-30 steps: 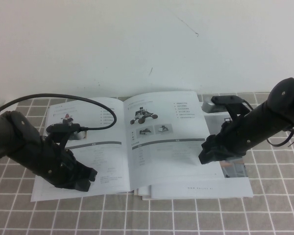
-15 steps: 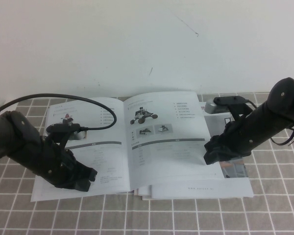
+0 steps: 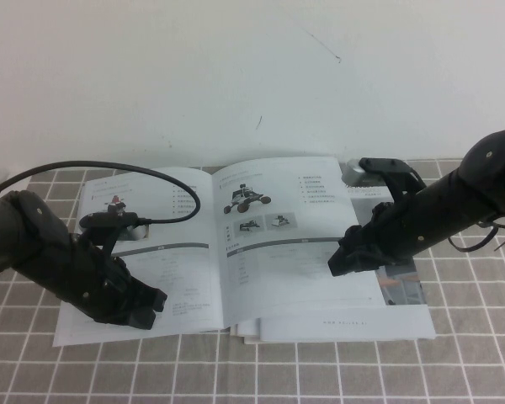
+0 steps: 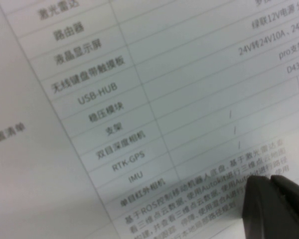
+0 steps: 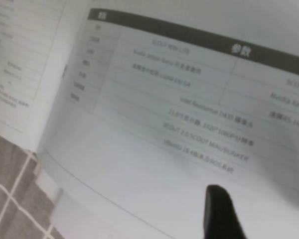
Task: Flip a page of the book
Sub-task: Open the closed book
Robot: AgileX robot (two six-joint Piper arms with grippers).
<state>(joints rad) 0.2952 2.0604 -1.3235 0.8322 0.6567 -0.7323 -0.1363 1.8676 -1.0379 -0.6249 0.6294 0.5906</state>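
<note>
The book [image 3: 177, 269] lies open on the tiled table. Its left sheet shows a rover with red parts. The page [image 3: 278, 252] on the right shows a black rover, two small photos and a table, and bows up from the table. My left gripper [image 3: 147, 310] is shut and rests low on the left sheet; the left wrist view shows its closed fingers [image 4: 261, 209] against printed text. My right gripper [image 3: 341, 263] is open over the page's right half, near its outer edge. In the right wrist view one finger [image 5: 222, 211] hovers above the page's table [image 5: 189, 124].
Other brochures [image 3: 404, 290] lie under the book and stick out at its right and front edges. A black cable [image 3: 109, 167] arcs over the left sheet. Grey tiled table [image 3: 320, 370] runs along the front; a white wall [image 3: 236, 67] stands behind.
My right gripper has moved left from the book's right edge to over the page. The left arm and the book have not moved.
</note>
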